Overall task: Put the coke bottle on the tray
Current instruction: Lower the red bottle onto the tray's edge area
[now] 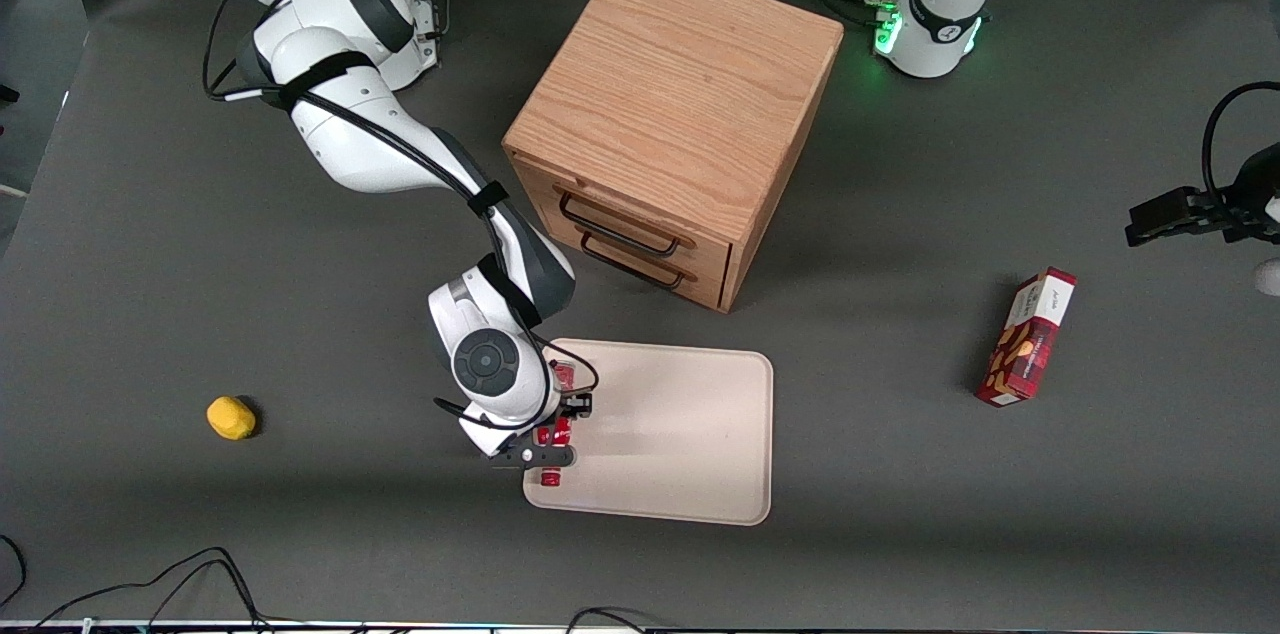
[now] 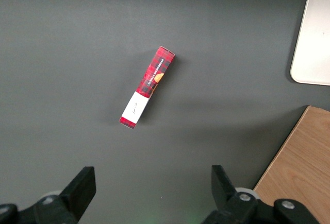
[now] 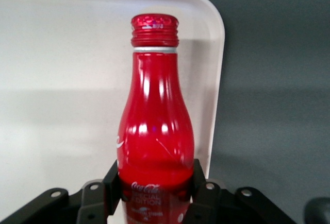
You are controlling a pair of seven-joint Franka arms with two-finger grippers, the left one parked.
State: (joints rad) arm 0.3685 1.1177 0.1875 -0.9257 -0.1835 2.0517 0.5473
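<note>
Dark tabletop [image 1: 200, 244]; end effector [image 1: 545, 444] grips the coke bottle [image 3: 154, 131] over the tray [image 1: 690, 434] edge. Next: lower, release.

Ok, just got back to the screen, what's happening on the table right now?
The right arm's gripper is shut on the coke bottle, holding it by its lower body over the edge of the cream tray nearest the working arm's end. It has not let go, and whether the bottle touches the tray cannot be told. The wooden drawer cabinet sits farther from the front camera than the tray, with a red snack box toward the parked arm's end and a small yellow object toward the working arm's.
</note>
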